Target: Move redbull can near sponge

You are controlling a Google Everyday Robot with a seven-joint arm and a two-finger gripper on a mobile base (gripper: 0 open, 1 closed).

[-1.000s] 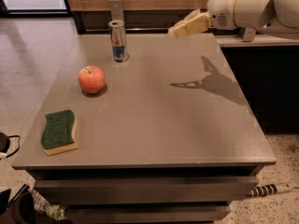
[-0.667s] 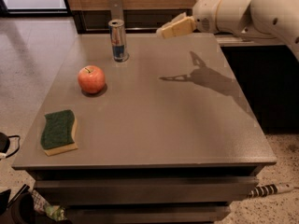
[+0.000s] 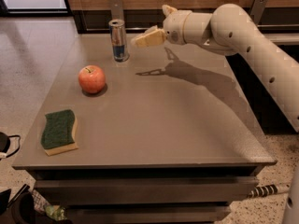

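the gripper [image 3: 138,41] has swung in, now just beside the redbull can [image 3: 118,40]; wide open; grasp likely next.

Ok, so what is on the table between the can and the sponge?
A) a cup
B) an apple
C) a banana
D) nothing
B: a red apple sits on the table between the can at the back and the sponge at the front, while the gripper hovers beside the can's top.
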